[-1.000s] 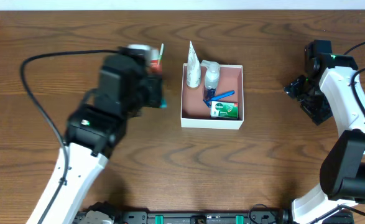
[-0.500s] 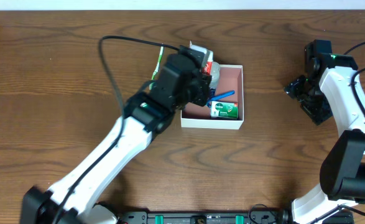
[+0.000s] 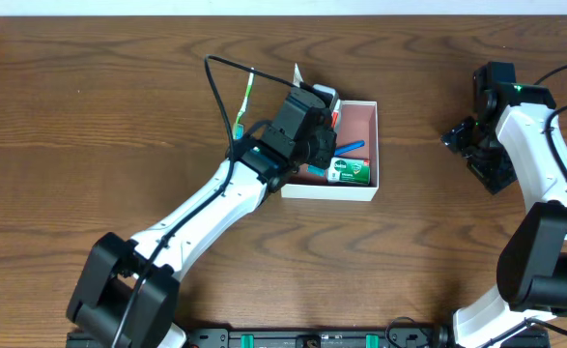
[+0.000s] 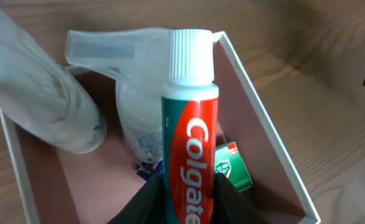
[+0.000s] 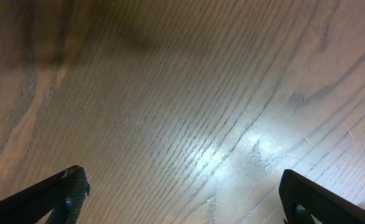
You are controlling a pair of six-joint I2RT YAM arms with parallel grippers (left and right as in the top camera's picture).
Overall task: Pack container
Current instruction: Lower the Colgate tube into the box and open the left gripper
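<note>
While the left gripper (image 4: 188, 190) clamps a toothpaste tube (image 4: 189, 134), cap pointing forward, the container (image 4: 51, 186) lies directly beneath; the right gripper (image 5: 182, 186), spread wide, sits farther off.

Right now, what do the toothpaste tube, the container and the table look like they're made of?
Toothpaste tube: probably glossy plastic laminate, given the printed sheen and ribbed white cap.
Container: likely matte cardboard, with thin white walls and a dull reddish-brown inside.
Table: wood or wood veneer, showing grain and semi-gloss glare.
</note>
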